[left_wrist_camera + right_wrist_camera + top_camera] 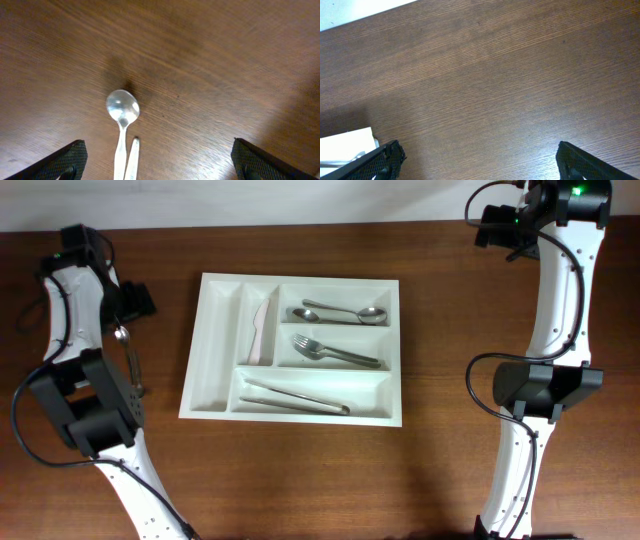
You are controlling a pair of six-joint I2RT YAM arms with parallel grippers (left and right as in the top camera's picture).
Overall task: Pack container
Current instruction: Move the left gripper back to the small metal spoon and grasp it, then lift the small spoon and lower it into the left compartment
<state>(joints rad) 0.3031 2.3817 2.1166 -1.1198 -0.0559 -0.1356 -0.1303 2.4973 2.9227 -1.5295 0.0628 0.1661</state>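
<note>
Overhead shows the container [215, 350]; left wrist instead shows a spoon [122, 107] beneath the spread left pincer [158, 154].

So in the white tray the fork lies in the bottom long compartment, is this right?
Not quite. The fork lies in the middle long compartment of the white tray, not the bottom one. The overhead view shows this.
</note>
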